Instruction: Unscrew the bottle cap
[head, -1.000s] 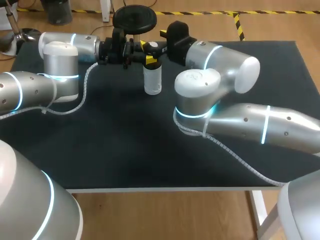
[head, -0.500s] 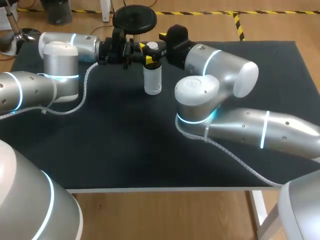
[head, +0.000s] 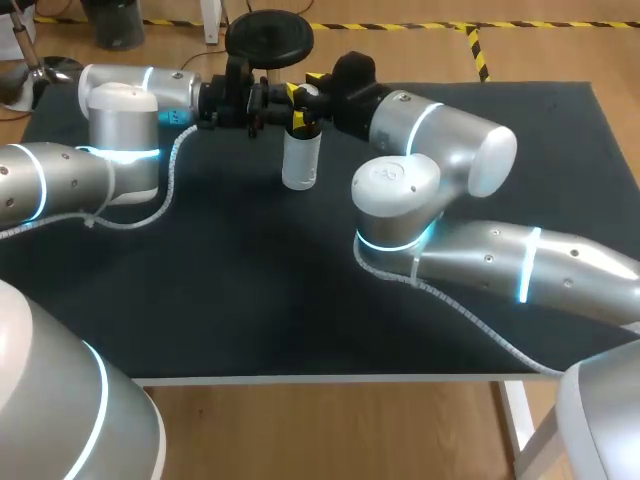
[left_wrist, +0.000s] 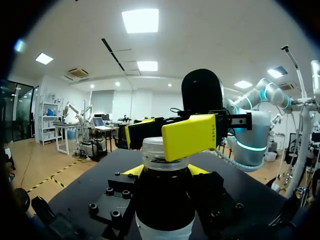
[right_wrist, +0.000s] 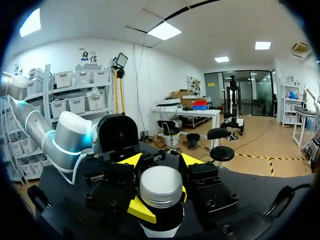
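cap (right_wrist: 160, 187) in right end effector (right_wrist: 160, 172), bottle (head: 301, 165) below

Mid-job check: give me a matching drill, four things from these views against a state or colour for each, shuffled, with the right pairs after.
Things:
1. left gripper
2. right gripper
3. bottle
4. table

States:
A. black top
B. shut on the bottle cap
C. pale body, held near its top
D. shut on the bottle, just below the cap

Pairs: 1-D, 2-B, 3-C, 4-A
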